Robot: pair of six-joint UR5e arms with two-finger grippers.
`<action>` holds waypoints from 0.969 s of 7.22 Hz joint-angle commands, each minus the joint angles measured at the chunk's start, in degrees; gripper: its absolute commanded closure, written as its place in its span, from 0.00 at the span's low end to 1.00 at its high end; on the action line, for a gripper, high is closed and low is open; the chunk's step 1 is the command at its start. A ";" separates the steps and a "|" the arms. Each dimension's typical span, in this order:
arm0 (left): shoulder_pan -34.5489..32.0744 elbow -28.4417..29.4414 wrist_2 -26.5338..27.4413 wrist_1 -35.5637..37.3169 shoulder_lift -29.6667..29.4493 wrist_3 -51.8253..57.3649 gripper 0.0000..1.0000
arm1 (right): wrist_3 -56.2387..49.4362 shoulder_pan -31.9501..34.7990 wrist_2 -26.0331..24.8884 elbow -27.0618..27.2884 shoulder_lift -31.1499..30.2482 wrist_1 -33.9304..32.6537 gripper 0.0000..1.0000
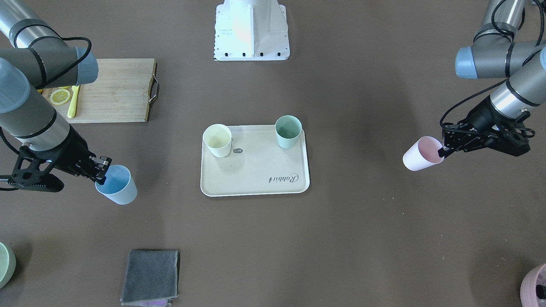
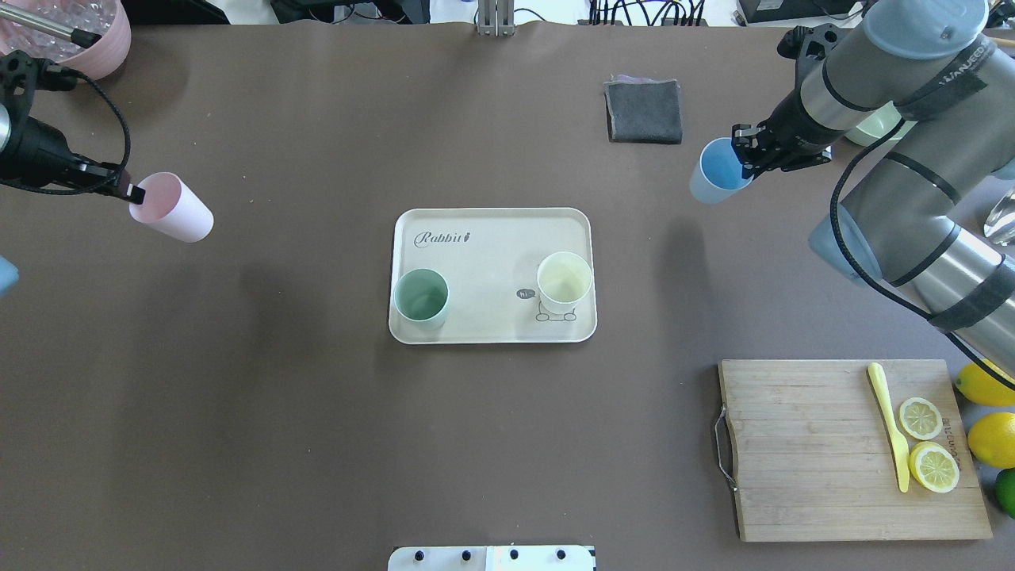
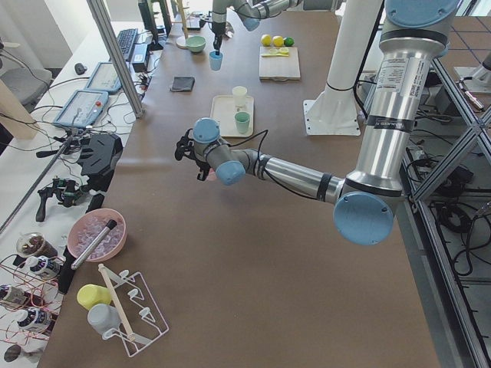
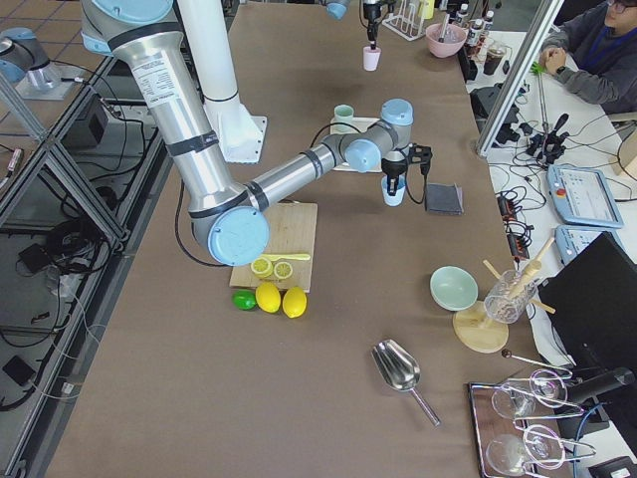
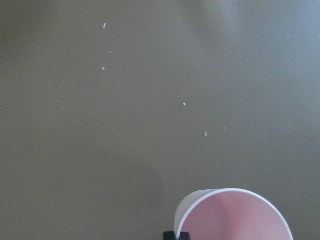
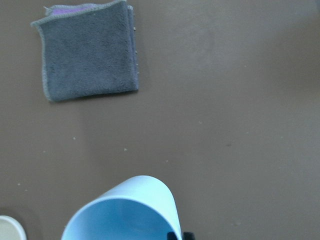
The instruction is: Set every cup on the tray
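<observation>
The cream tray (image 2: 492, 238) (image 1: 256, 170) lies mid-table. On it stand a mint green cup (image 2: 421, 298) (image 1: 288, 131) and a pale yellow cup (image 2: 564, 282) (image 1: 217, 140). My left gripper (image 2: 133, 193) (image 1: 443, 150) is shut on the rim of the pink cup (image 2: 171, 207) (image 1: 422, 153) (image 5: 232, 215), held tilted above the table, left of the tray in the overhead view. My right gripper (image 2: 748, 161) (image 1: 101, 172) is shut on the rim of the light blue cup (image 2: 718, 172) (image 1: 117, 184) (image 6: 122, 210), lifted to the tray's far right.
A grey folded cloth (image 2: 644, 109) (image 6: 87, 50) lies beyond the tray. A wooden cutting board (image 2: 848, 448) with lemon slices (image 2: 928, 452) and a yellow knife (image 2: 888, 420) sits near right. A pink bowl (image 2: 79, 32) is at far left, a pale green bowl (image 1: 5, 264) at far right.
</observation>
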 commanded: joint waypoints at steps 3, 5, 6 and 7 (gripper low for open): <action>13.11 -3.41 10.25 12.47 -14.43 -17.78 1.00 | 17.01 -6.76 -0.19 1.82 8.47 -6.82 1.00; 20.24 -2.71 17.12 19.55 -20.79 -21.56 1.00 | 19.48 -11.31 -3.16 1.57 12.19 -12.77 1.00; 20.79 -2.44 17.50 19.92 -21.60 -21.93 1.00 | 20.02 -12.90 -3.96 1.22 12.63 -12.69 1.00; 21.58 -2.27 17.67 20.01 -22.30 -23.77 1.00 | 20.90 -14.05 -4.32 0.86 13.07 -12.60 1.00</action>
